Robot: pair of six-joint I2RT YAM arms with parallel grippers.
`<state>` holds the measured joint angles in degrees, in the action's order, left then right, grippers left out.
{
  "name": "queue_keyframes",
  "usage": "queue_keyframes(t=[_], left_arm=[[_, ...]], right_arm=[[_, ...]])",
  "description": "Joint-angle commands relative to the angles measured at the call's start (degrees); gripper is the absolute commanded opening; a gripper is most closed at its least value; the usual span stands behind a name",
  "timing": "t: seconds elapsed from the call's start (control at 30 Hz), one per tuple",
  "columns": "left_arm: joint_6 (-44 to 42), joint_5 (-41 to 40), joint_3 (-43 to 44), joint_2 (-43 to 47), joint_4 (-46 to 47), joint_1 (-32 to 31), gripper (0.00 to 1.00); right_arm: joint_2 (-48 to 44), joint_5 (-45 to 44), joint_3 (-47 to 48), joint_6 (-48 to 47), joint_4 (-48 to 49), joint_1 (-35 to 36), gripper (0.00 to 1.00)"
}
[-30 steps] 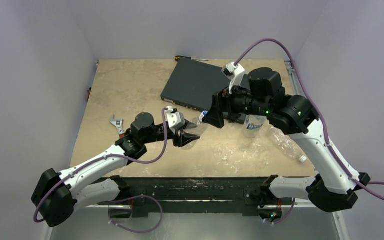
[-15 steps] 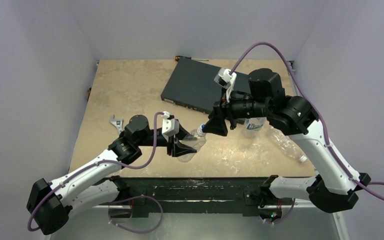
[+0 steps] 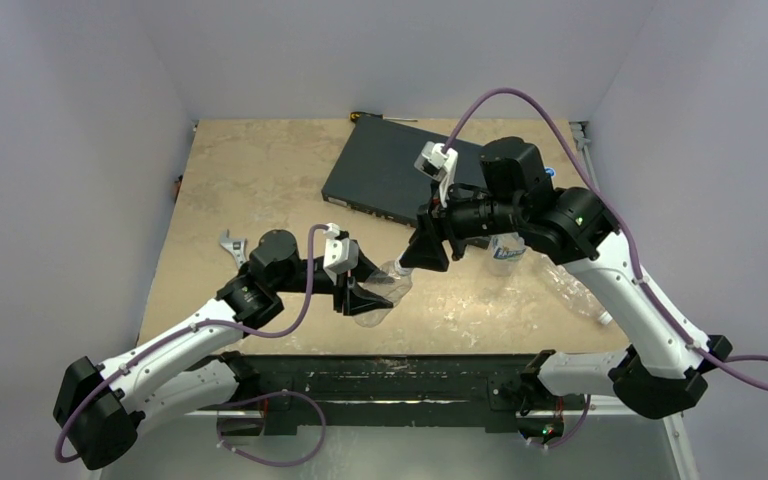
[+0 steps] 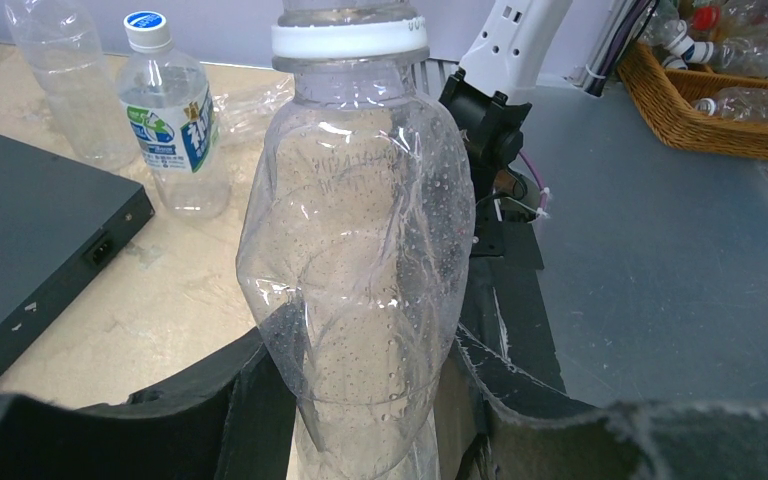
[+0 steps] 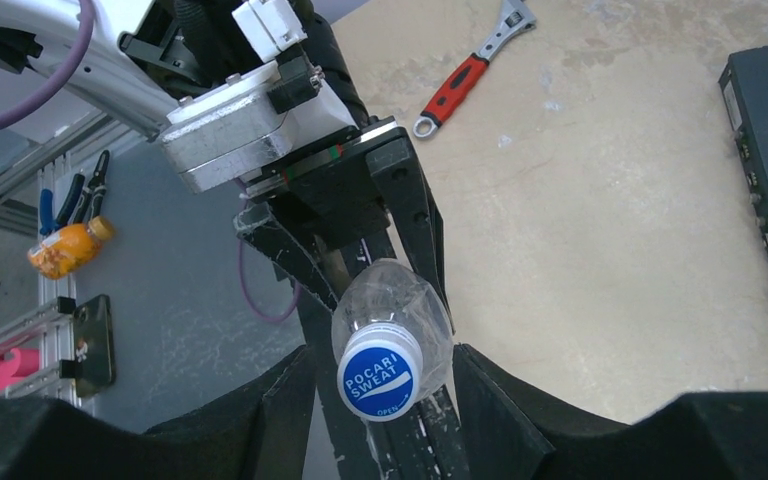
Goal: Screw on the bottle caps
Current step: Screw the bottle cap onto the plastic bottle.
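Observation:
My left gripper (image 3: 365, 290) (image 4: 370, 400) is shut on the body of a clear, unlabelled bottle (image 3: 382, 285) (image 4: 360, 250), which hangs above the middle of the table with its neck tilted toward the right arm. A blue-and-white cap (image 5: 380, 373) sits on that bottle's (image 5: 400, 300) mouth. My right gripper (image 3: 422, 255) (image 5: 380, 390) faces the cap end-on, its jaws on either side of the cap with a small gap on each side. In the top view the right fingers hide the cap.
A labelled bottle (image 3: 505, 252) (image 4: 172, 130) with a blue cap (image 4: 145, 25) stands behind the right gripper. An unlabelled one (image 3: 570, 290) lies to its right. The black box (image 3: 390, 180) sits at the back, a red-handled wrench (image 3: 233, 247) (image 5: 465, 75) at the left.
The right gripper has moved left onto the bottle's neck and its jaws have narrowed around the cap. The left arm drew the bottle slightly nearer and now holds still.

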<state>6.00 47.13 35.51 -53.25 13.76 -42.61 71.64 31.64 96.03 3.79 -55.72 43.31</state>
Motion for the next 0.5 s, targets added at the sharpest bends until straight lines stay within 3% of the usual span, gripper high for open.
queue_keyframes(t=[0.0,0.47], left_arm=[[0.71,1.3,2.37,0.17,1.05,0.22,0.0],[0.37,0.7,2.91,-0.4,0.48,0.18,0.0]], right_arm=[[-0.19,0.05,-0.53,-1.17,0.49,0.75,0.55],[0.17,-1.56,-1.13,-0.64,-0.34,1.42,0.4]])
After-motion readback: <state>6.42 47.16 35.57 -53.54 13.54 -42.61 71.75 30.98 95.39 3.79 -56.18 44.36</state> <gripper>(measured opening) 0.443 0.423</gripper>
